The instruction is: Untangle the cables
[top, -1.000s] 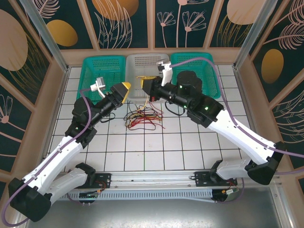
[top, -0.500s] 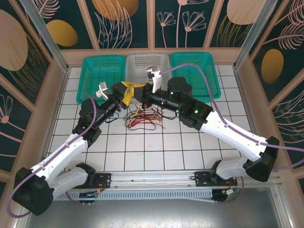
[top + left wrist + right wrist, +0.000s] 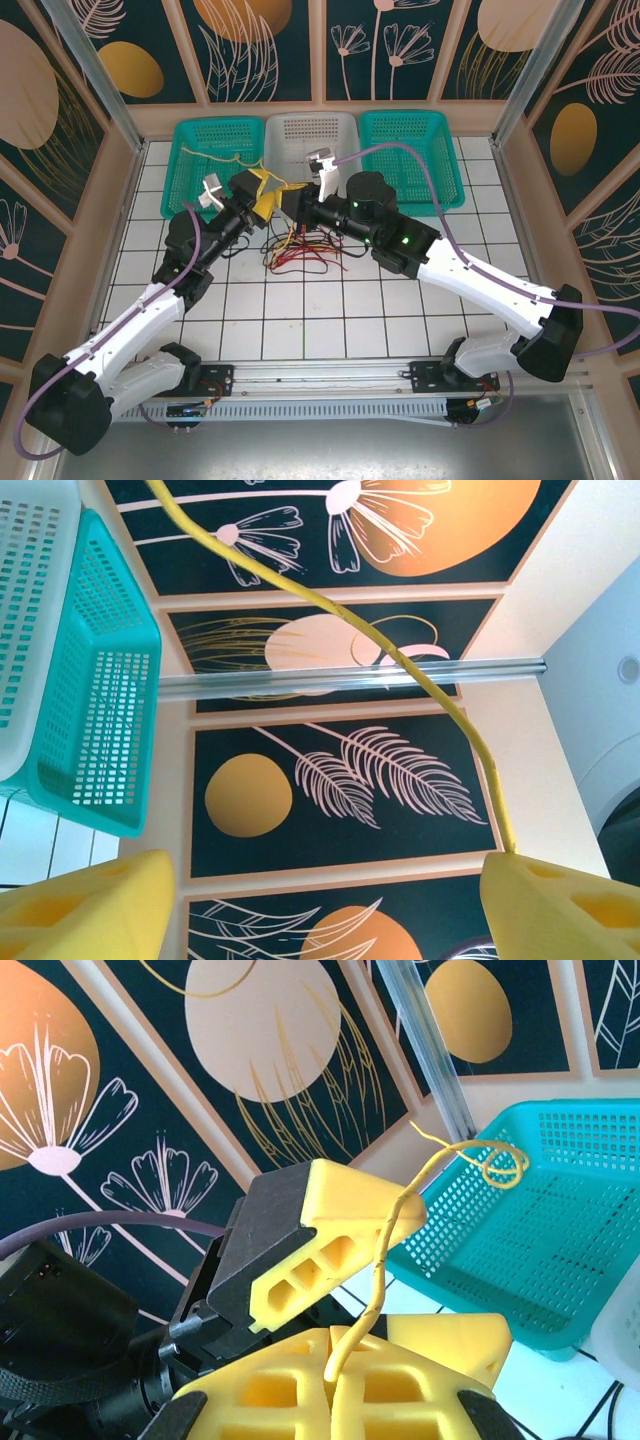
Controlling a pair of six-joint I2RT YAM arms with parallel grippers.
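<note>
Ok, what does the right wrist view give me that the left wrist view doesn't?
Only the right wrist view: the right fingers shut on the thin yellow cable, and the cable's curled end over the teal mesh basket. Only the left wrist view: the left fingers standing wide apart, with the cable touching just one of them. Both: the yellow cable, the teal basket and the painted wall panels.
</note>
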